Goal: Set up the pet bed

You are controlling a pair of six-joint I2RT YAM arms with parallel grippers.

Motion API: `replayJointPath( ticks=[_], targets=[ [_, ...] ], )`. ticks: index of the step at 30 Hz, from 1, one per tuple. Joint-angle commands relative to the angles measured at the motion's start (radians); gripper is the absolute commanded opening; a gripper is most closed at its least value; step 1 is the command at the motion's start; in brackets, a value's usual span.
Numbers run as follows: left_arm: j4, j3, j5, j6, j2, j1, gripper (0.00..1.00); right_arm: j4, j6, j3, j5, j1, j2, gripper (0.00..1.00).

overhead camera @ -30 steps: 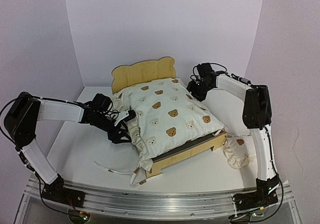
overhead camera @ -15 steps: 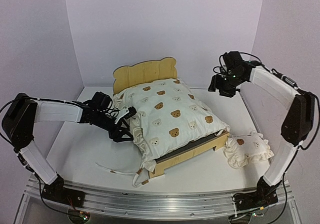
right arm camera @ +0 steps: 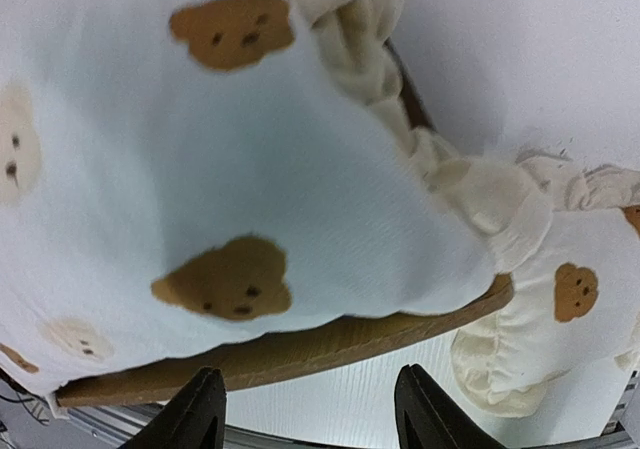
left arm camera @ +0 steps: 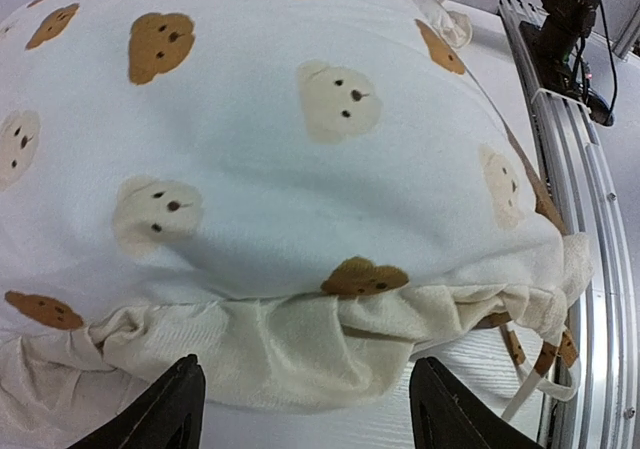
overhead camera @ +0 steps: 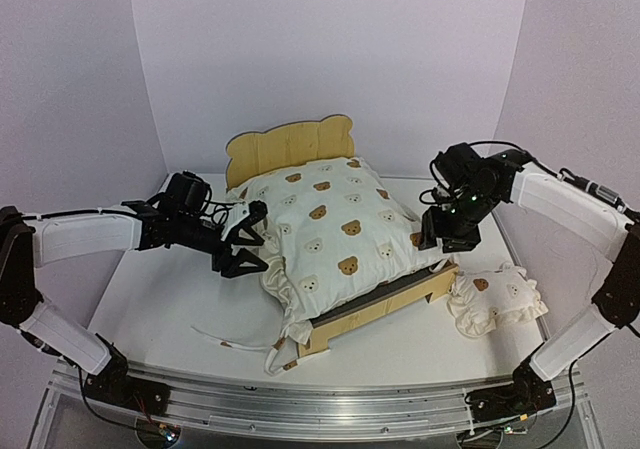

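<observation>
The pet bed (overhead camera: pixel 385 304) is a light plywood frame with a bear-eared headboard (overhead camera: pixel 288 144) and stands mid-table. The cream bear-print cushion (overhead camera: pixel 335 229) lies on it and hangs over its left side, ties trailing on the table. My left gripper (overhead camera: pixel 243 249) is open and empty at the cushion's left edge; its wrist view shows the cushion's ruffled edge (left arm camera: pixel 300 339) between the fingers. My right gripper (overhead camera: pixel 440 241) is open and empty over the bed's right side rail (right arm camera: pixel 300 354). The small ruffled pillow (overhead camera: pixel 495 299) lies on the table right of the bed.
The cushion's ties (overhead camera: pixel 235 341) trail on the table toward the front rail (overhead camera: pixel 320 409). White walls close the table at the back and both sides. The pillow also shows in the right wrist view (right arm camera: pixel 560 299).
My right arm swung forward from the back right to over the bed's right side. My left gripper rose a little beside the cushion's left edge. The bed and cushion stayed put.
</observation>
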Motion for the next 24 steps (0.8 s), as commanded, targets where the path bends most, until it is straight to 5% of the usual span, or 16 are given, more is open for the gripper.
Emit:
replayJointPath(
  ticks=[1, 6, 15, 18, 24],
  targets=[
    [0.055, 0.052, -0.07, -0.01, 0.013, -0.094, 0.74, 0.009, 0.113, -0.046, 0.031, 0.117, -0.064, 0.59],
    [0.032, 0.123, -0.145, -0.038, 0.065, -0.25, 0.81, 0.074, 0.151, -0.07, 0.042, 0.266, -0.087, 0.61],
    [0.084, 0.117, -0.166, 0.017, 0.157, -0.328, 0.82, 0.168, 0.181, -0.095, 0.06, 0.397, -0.075, 0.6],
    [0.109, 0.124, -0.213, 0.027, 0.207, -0.328, 0.67, 0.184, 0.162, -0.096, 0.043, 0.412, -0.06, 0.6],
    [0.103, 0.178, -0.279, 0.002, 0.217, -0.327, 0.03, 0.203, 0.132, -0.078, 0.041, 0.416, -0.063, 0.6]
  ],
)
